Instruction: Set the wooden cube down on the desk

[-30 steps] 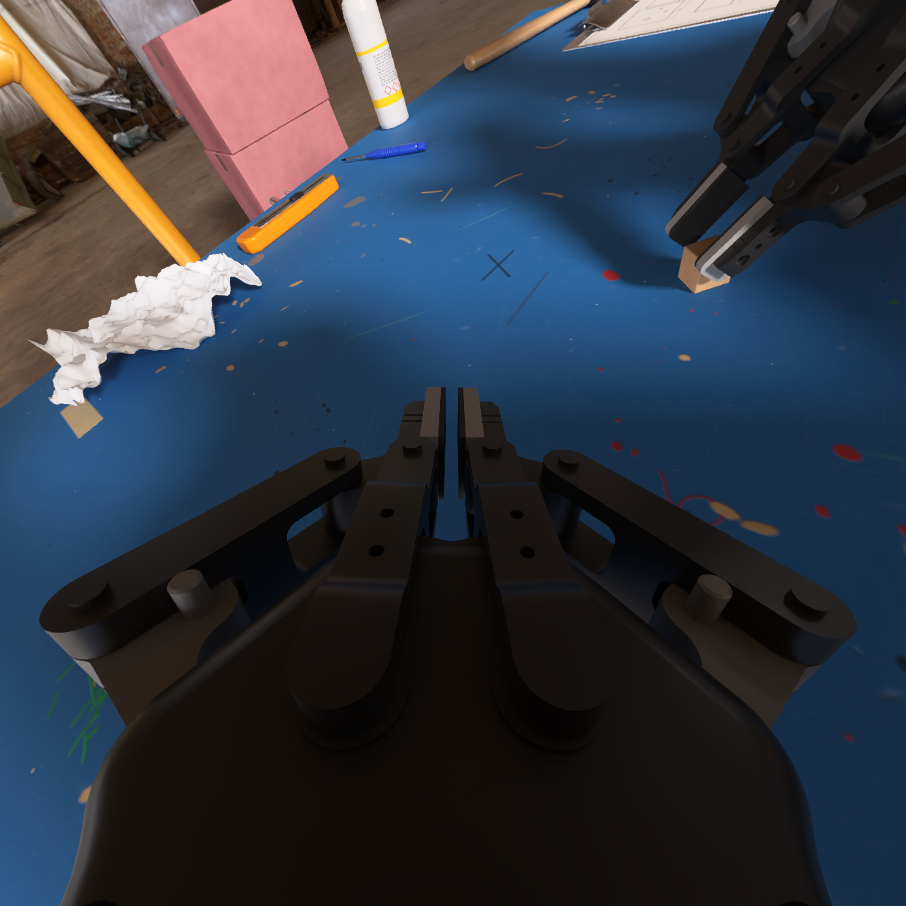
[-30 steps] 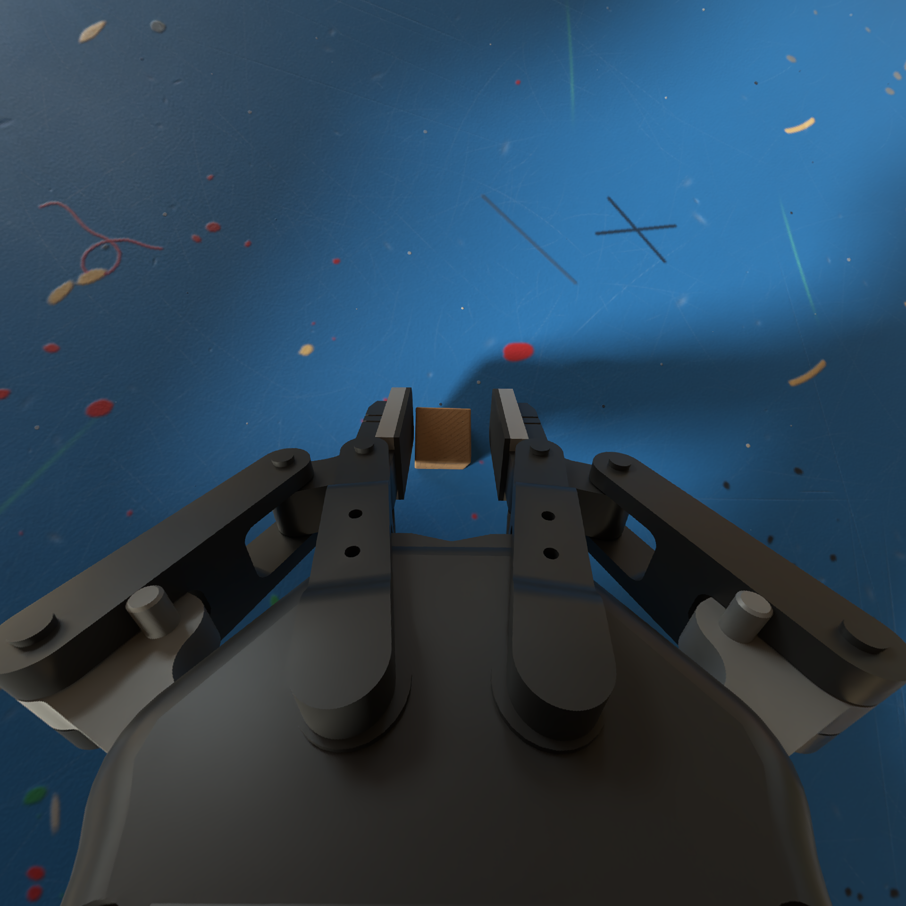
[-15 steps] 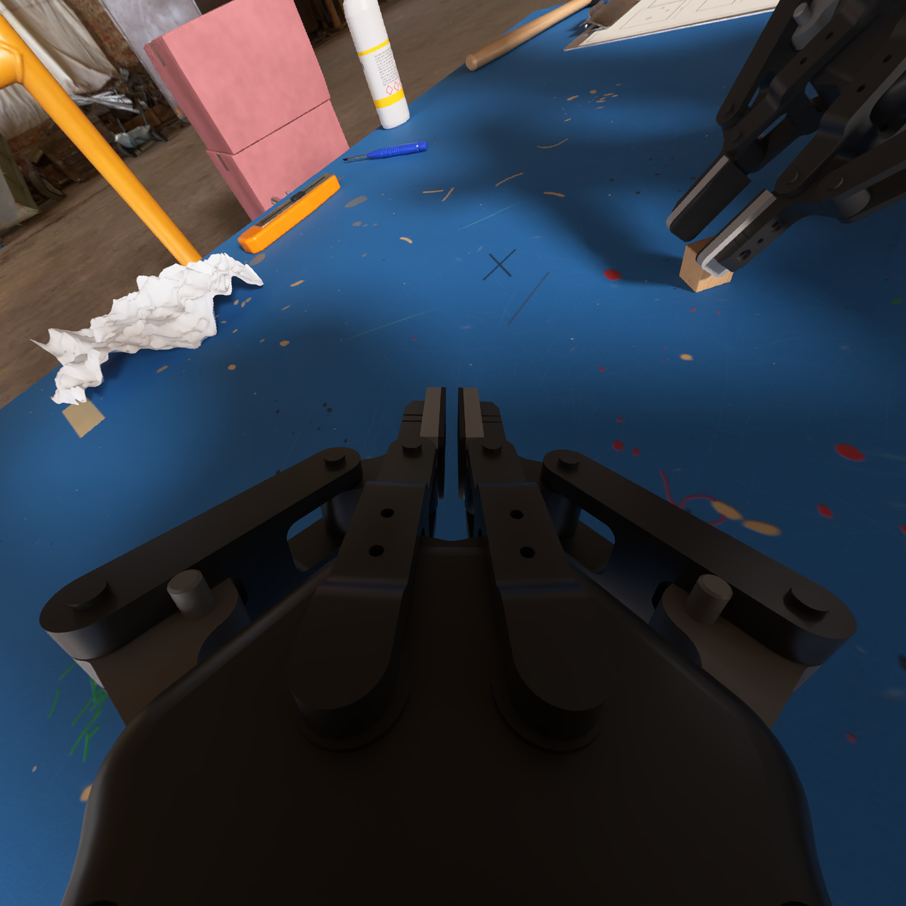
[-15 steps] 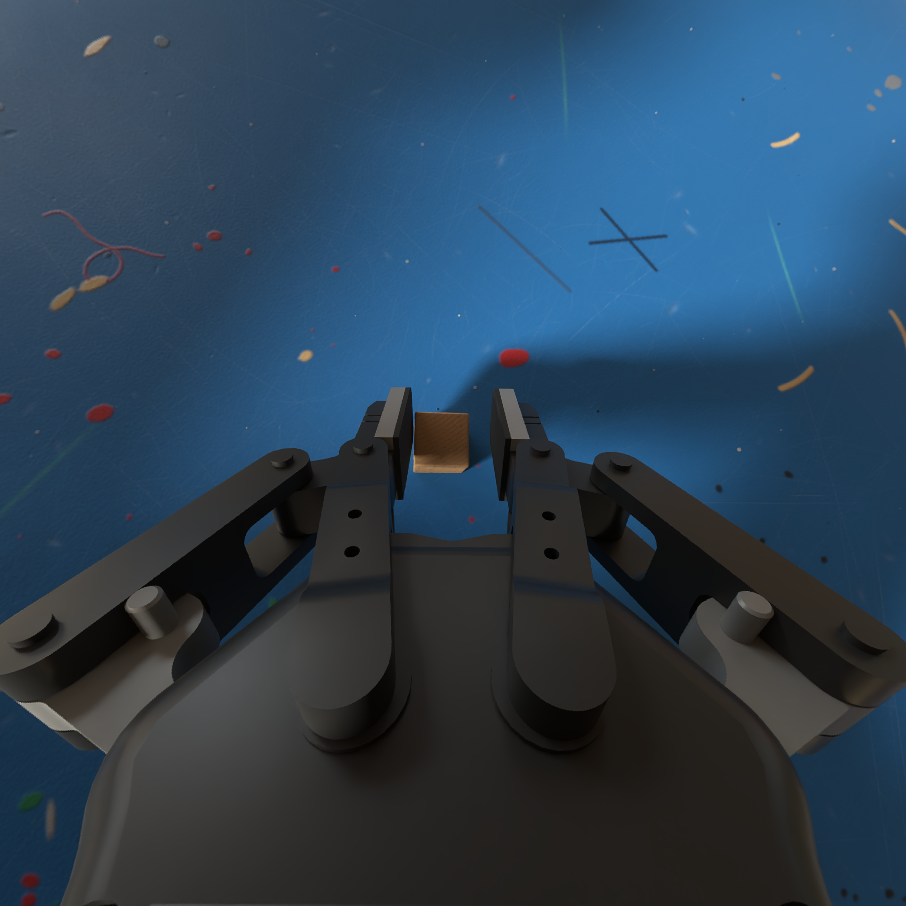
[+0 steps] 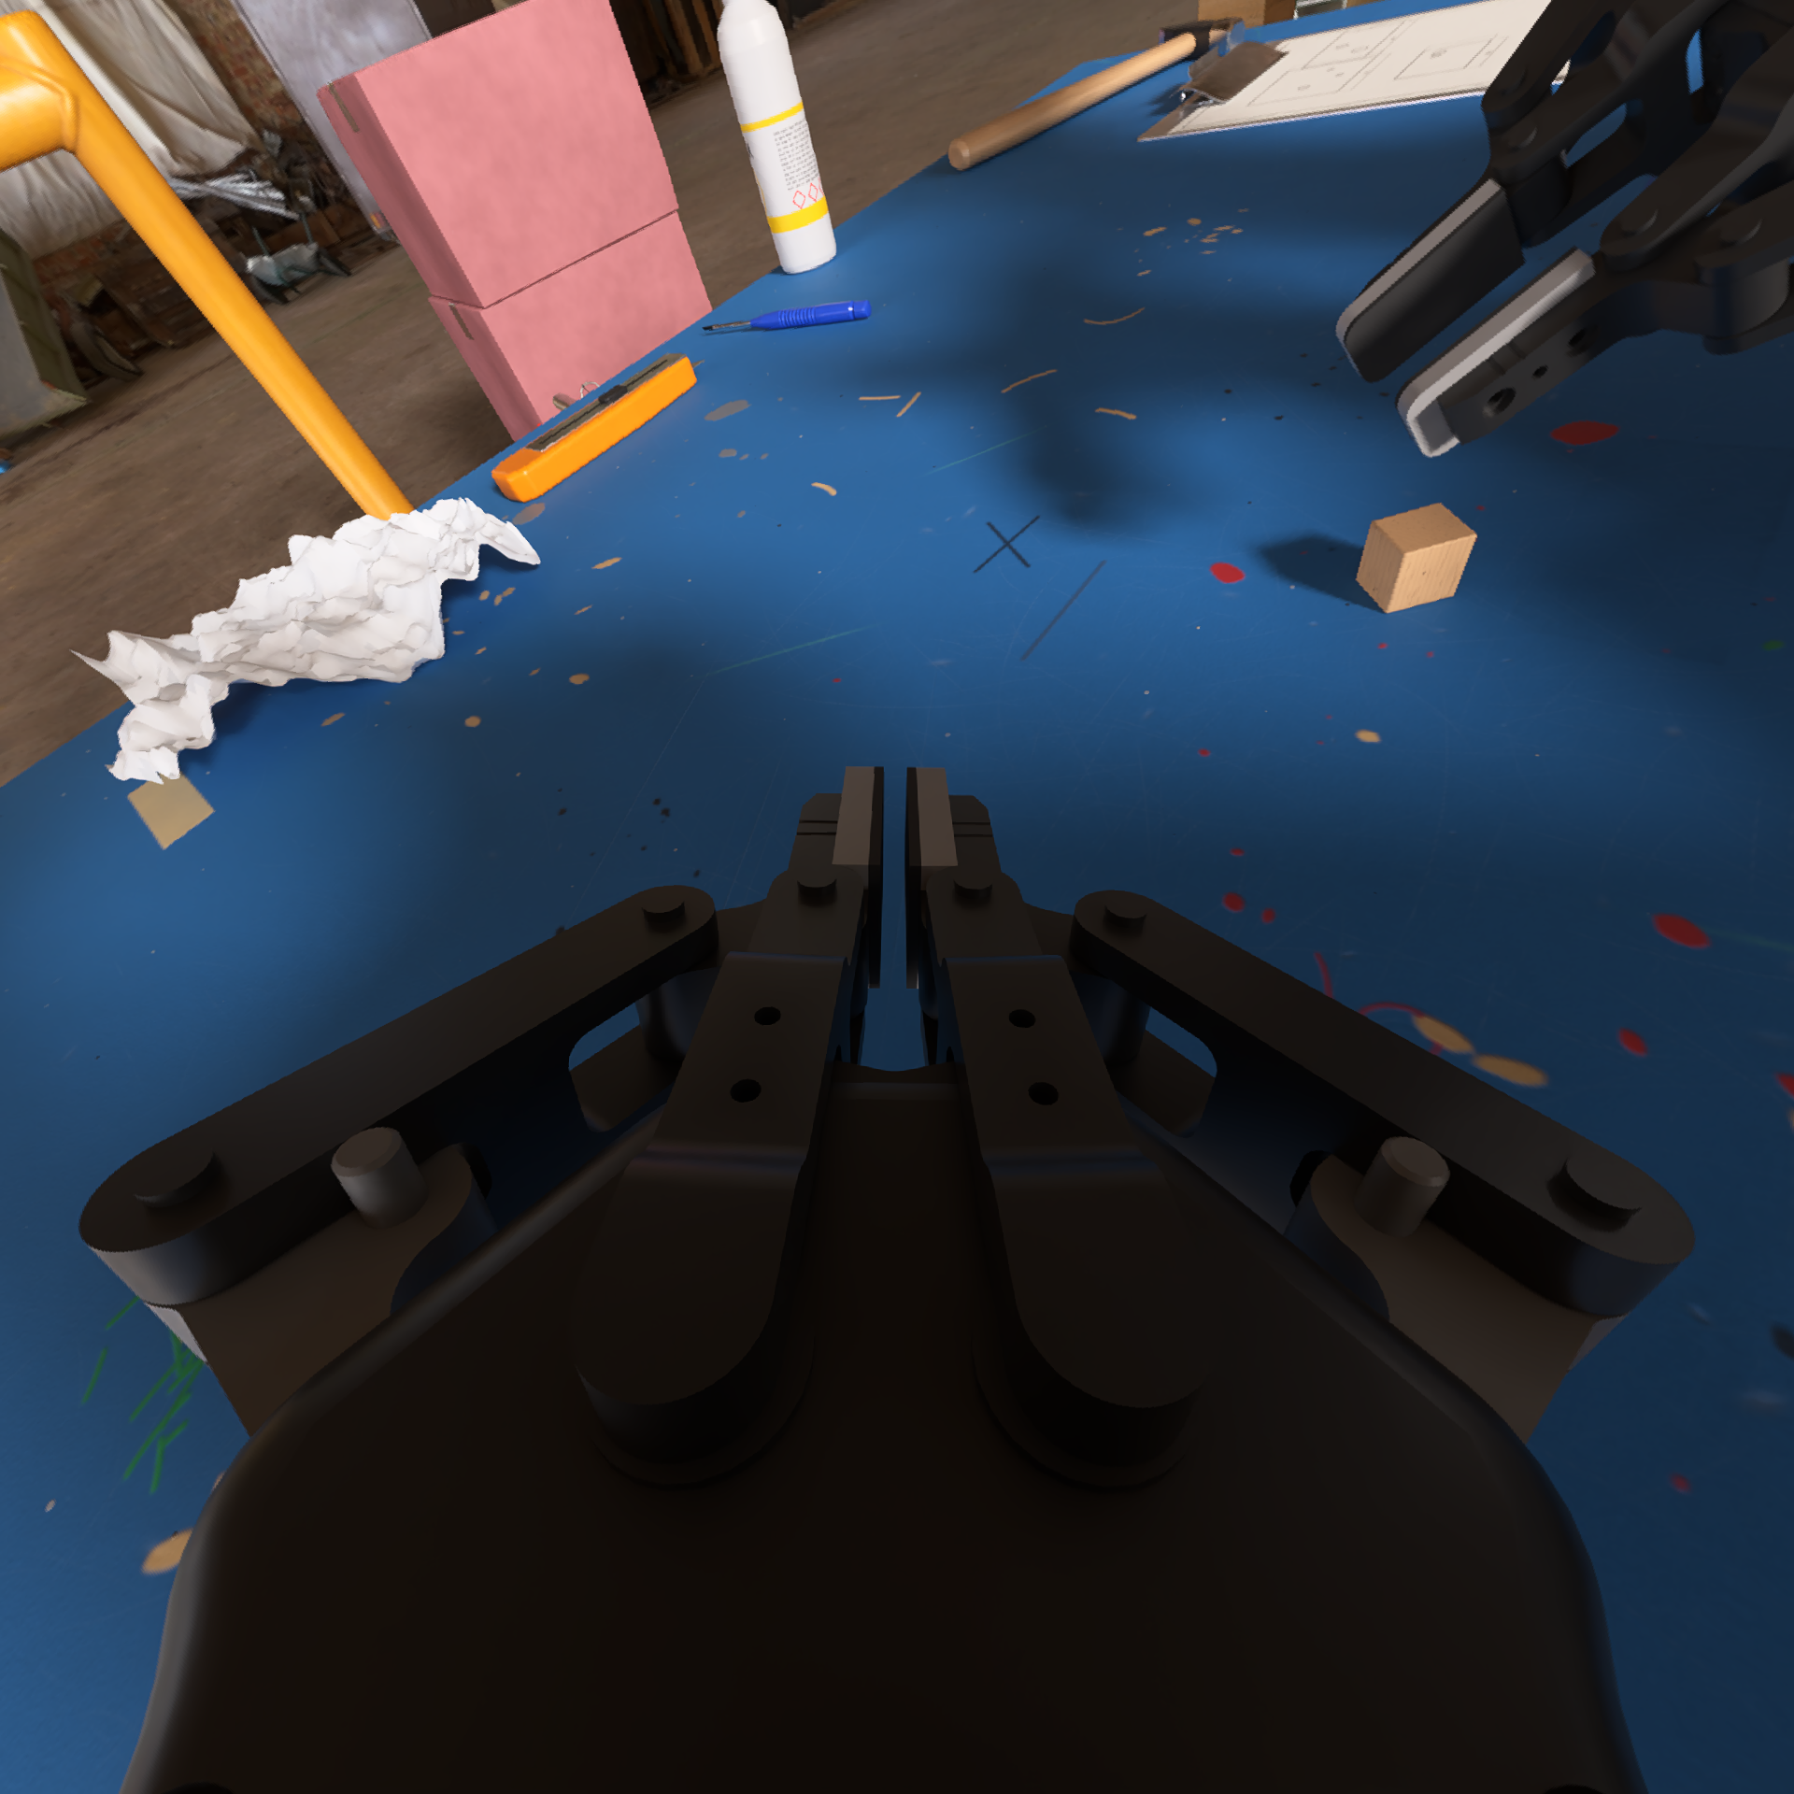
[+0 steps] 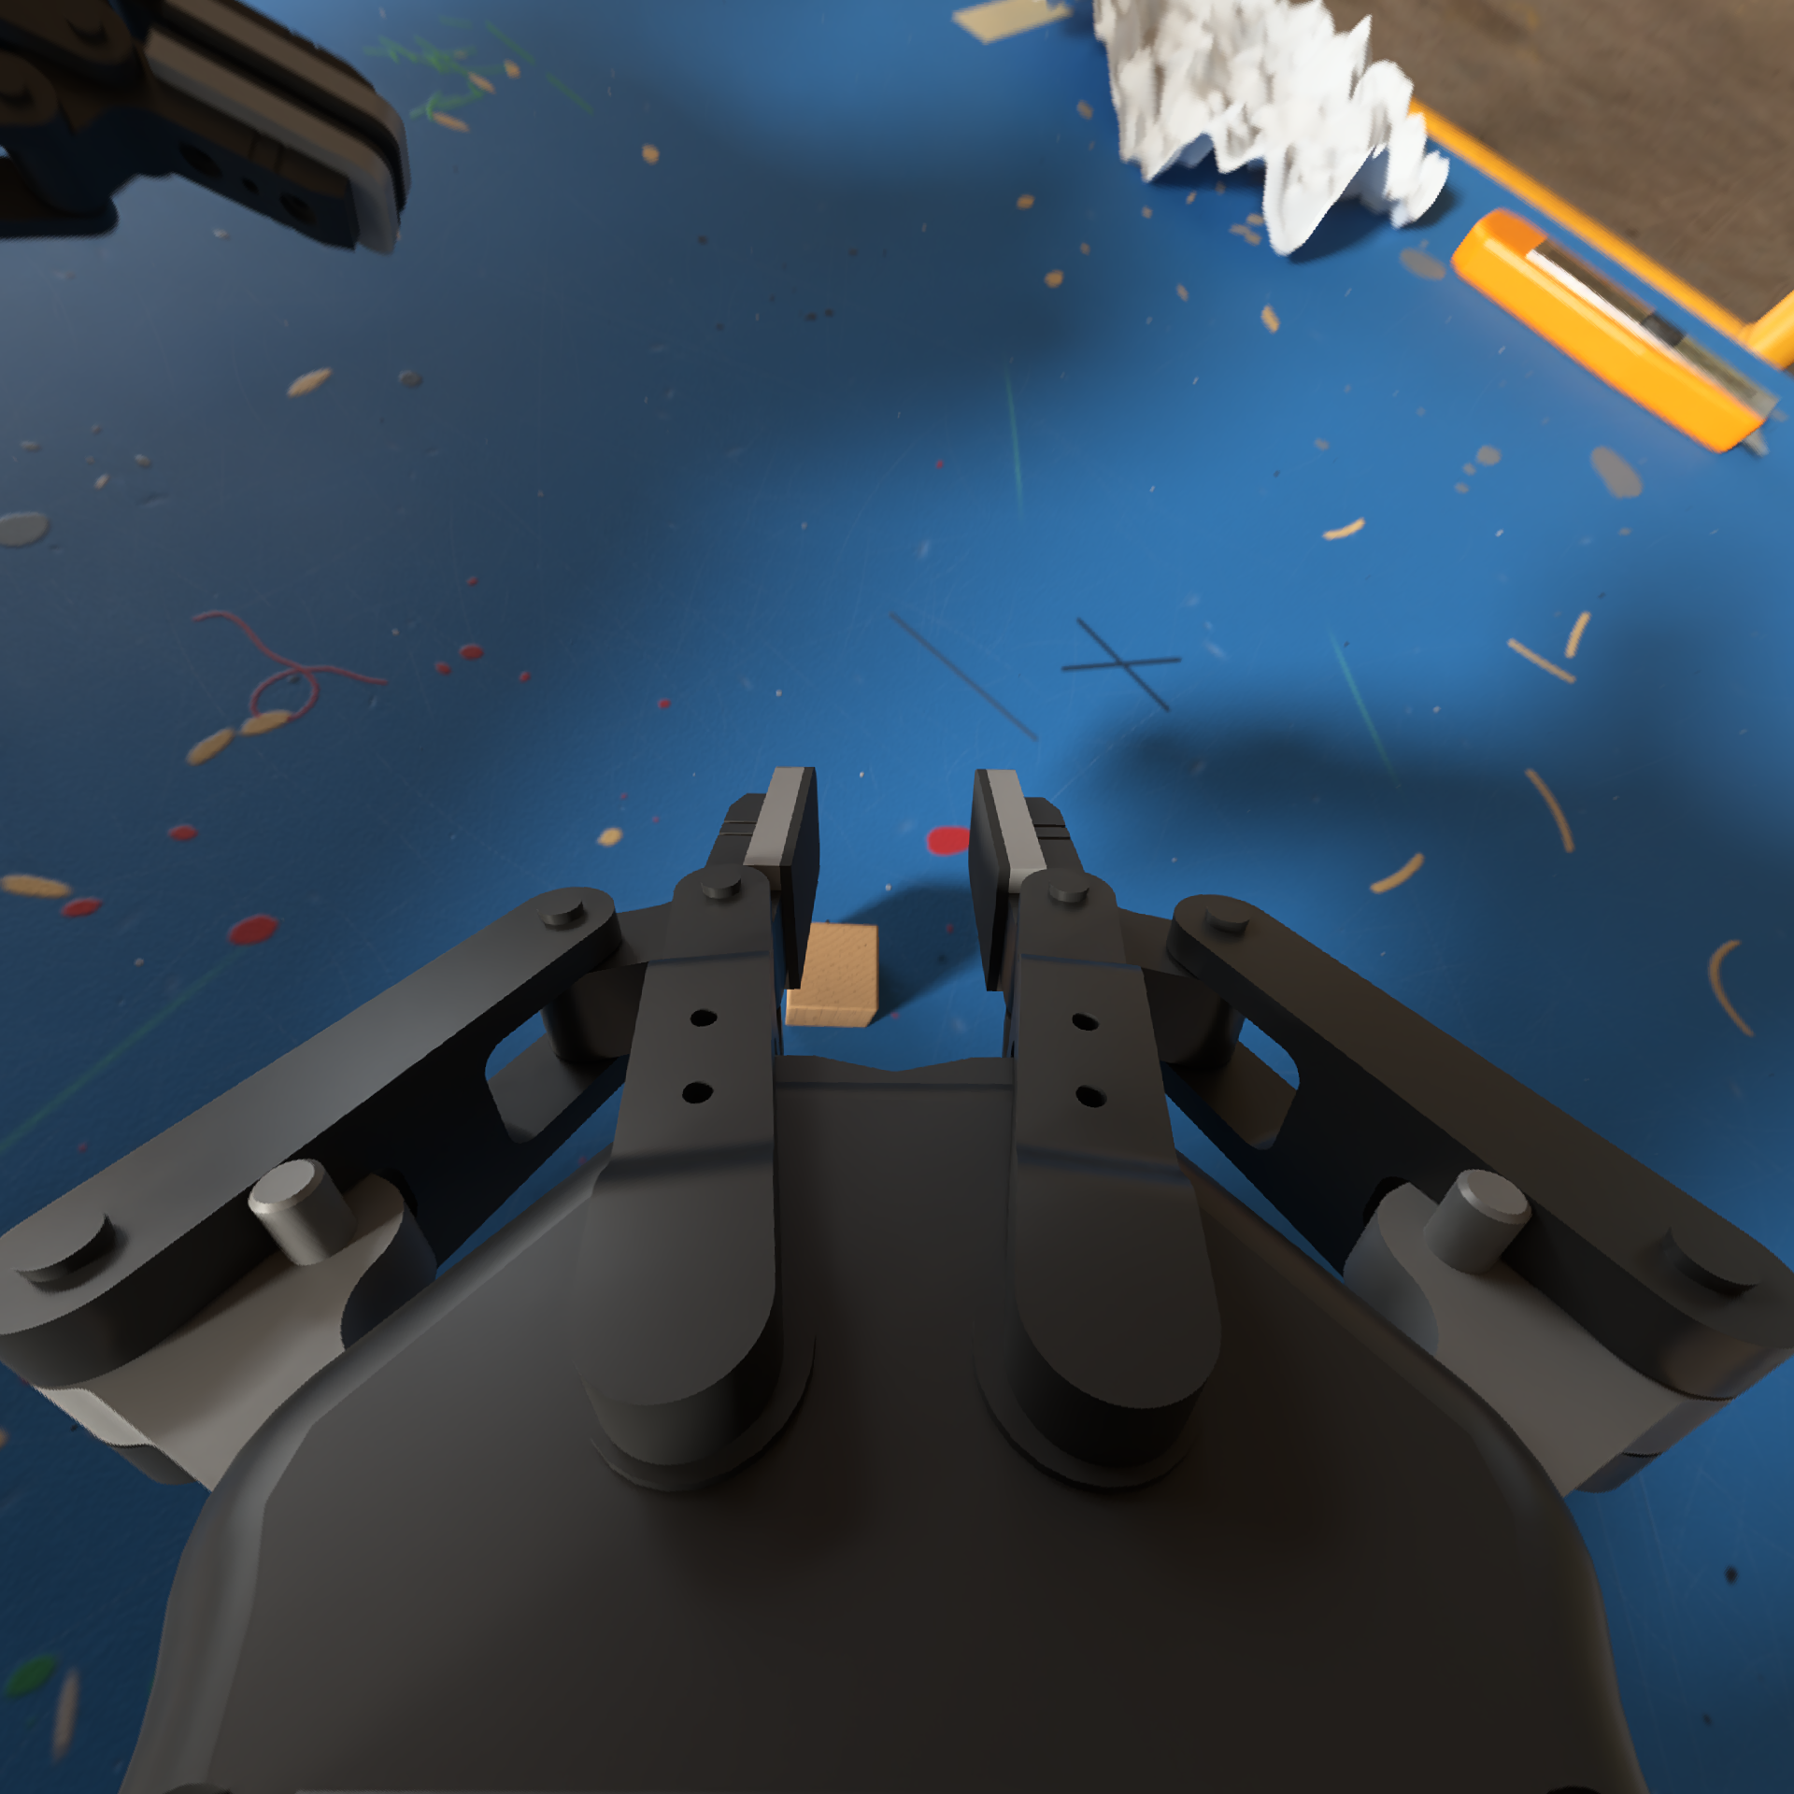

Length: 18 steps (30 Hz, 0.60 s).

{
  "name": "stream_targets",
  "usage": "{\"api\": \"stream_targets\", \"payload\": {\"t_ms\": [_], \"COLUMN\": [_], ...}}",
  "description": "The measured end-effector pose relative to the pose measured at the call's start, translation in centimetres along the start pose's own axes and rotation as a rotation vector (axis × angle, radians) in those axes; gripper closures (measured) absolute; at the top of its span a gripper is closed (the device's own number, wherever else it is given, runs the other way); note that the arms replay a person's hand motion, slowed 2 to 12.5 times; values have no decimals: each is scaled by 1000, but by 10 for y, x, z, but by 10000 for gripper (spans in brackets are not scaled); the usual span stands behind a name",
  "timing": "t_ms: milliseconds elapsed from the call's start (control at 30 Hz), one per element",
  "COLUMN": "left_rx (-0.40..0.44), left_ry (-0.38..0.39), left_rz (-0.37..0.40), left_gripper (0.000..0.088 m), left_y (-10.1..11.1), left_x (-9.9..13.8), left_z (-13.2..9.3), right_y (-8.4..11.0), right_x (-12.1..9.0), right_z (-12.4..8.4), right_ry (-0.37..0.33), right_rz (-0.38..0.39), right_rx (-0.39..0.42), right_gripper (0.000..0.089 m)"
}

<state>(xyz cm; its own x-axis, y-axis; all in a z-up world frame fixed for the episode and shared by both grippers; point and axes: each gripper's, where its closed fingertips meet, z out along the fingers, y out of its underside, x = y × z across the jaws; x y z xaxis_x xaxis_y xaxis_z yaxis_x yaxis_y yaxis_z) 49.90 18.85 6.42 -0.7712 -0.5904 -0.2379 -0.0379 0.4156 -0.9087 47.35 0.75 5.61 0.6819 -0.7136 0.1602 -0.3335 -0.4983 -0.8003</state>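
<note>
The wooden cube (image 5: 1415, 556) rests alone on the blue desk (image 5: 874, 631), right of a drawn cross. My right gripper (image 5: 1398, 408) hangs above and behind it, clear of it, jaws apart. In the right wrist view the right gripper (image 6: 893, 825) is open and empty, and the cube (image 6: 835, 974) lies on the desk below, partly hidden by the left finger. My left gripper (image 5: 894, 806) is shut and empty over the near middle of the desk; it also shows in the right wrist view (image 6: 379, 184) at top left.
Along the desk's left edge lie crumpled white paper (image 5: 311, 612), an orange box cutter (image 5: 594, 427), a blue screwdriver (image 5: 796, 316), a pink box (image 5: 529, 204) and a white bottle (image 5: 781, 136). A yellow post (image 5: 194, 262) stands there. A wooden-handled hammer (image 5: 1078, 92) and clipboard (image 5: 1340, 68) lie far back.
The right gripper has risen away from the cube, which stays on the desk, now fully uncovered. The left gripper has moved slightly.
</note>
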Motion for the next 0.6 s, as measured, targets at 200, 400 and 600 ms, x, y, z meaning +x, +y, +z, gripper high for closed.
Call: {"api": "stream_targets", "payload": {"t_ms": [200,400,600], "left_rx": [14,31,54], "left_ry": [-10,-29,-47], "left_rz": [-9,-17,-37], "left_gripper": [844,847,852], "left_y": [-2,-4,-8], "left_x": [-3,-7,-11], "left_z": [-1,-2,-5], "right_y": [-16,-33,-58], "right_x": [3,7,8], "right_z": [-7,-13,-20], "right_ry": [25,51,64], "right_rz": [-10,-25,-50], "right_rx": [76,146,214], "right_gripper": [613,613,615]}}
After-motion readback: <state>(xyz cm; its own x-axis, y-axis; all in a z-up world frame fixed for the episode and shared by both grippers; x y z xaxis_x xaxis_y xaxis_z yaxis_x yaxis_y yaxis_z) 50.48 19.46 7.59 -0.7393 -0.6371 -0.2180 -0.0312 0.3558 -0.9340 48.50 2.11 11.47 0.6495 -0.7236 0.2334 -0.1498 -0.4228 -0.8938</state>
